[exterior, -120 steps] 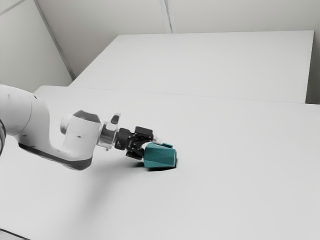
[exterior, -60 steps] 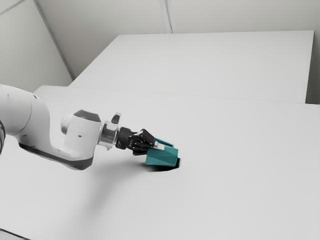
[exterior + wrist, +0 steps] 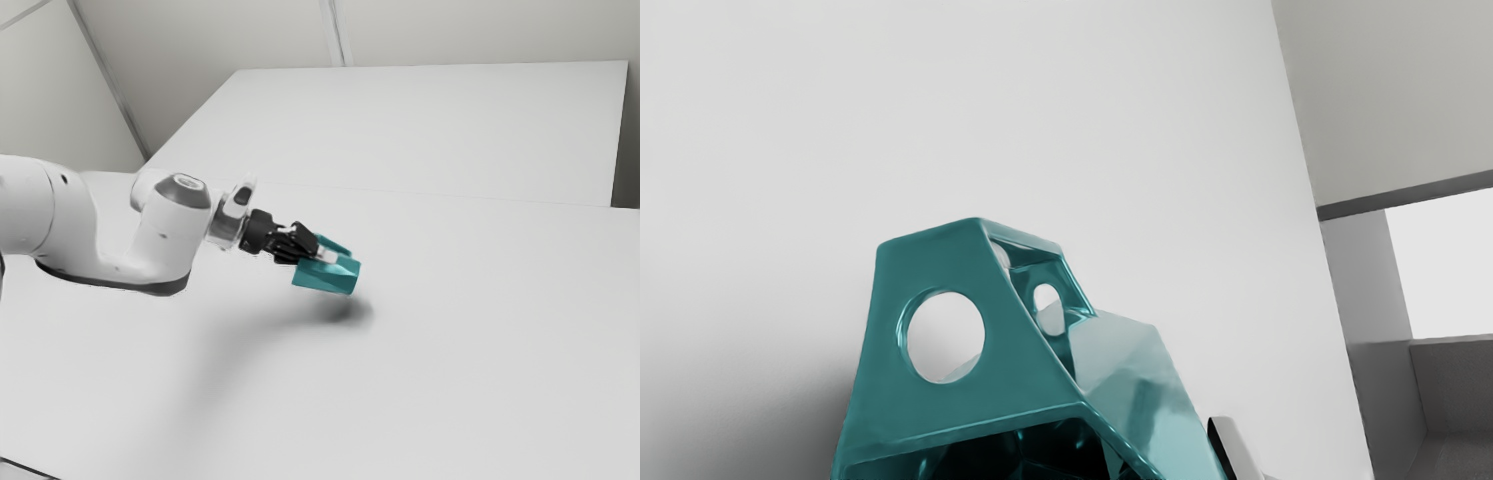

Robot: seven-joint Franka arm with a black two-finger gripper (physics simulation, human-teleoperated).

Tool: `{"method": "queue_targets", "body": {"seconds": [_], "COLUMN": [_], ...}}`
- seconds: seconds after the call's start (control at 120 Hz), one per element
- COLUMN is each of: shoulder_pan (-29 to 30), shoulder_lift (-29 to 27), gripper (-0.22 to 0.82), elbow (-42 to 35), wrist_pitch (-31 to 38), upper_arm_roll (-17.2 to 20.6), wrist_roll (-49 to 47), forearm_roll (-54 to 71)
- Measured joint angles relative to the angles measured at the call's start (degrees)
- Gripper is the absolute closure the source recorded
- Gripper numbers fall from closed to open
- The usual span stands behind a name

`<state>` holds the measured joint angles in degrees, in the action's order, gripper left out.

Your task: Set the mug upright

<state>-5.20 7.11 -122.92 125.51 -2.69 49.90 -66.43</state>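
My gripper (image 3: 318,257) is shut on the teal mug (image 3: 328,276) and holds it above the table in the exterior view. The mug lies sideways and tilted, its handle (image 3: 334,245) along the upper side. In the wrist view the dark mouth of the mug (image 3: 1133,387) faces the hand, and a flat teal part with a round hole (image 3: 926,267) rises beside it. One finger of the gripper (image 3: 1235,448) rests at the mug's outer wall; the other is hidden.
Bare white table surface (image 3: 480,330) surrounds the mug's shadow. A second white surface (image 3: 420,130) lies beyond the table's far edge, with pale walls behind it.
The gripper has closed on the mug and risen with it. The mug has left the table and tilted, its shadow now apart from it.
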Motion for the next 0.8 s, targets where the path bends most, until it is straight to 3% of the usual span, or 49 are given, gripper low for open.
{"method": "queue_targets", "body": {"seconds": [0.192, 0.392, 0.575, 0.8], "shoulder_pan": [0.0, -0.1, -1.2, -1.3], "shoulder_lift": [0.0, 0.8, 2.9, 5.3], "gripper": [0.78, 0.78, 0.78, 0.75], "elbow": [6.2, 7.1, 7.0, 6.7], "wrist_pitch": [-0.2, -0.7, -1.5, -0.1], "upper_arm_roll": [-0.2, -0.2, -0.2, -0.3], "wrist_roll": [-7.0, -15.8, -25.0, -34.2], "forearm_roll": [33.6, 56.9, 67.2, 69.7]}}
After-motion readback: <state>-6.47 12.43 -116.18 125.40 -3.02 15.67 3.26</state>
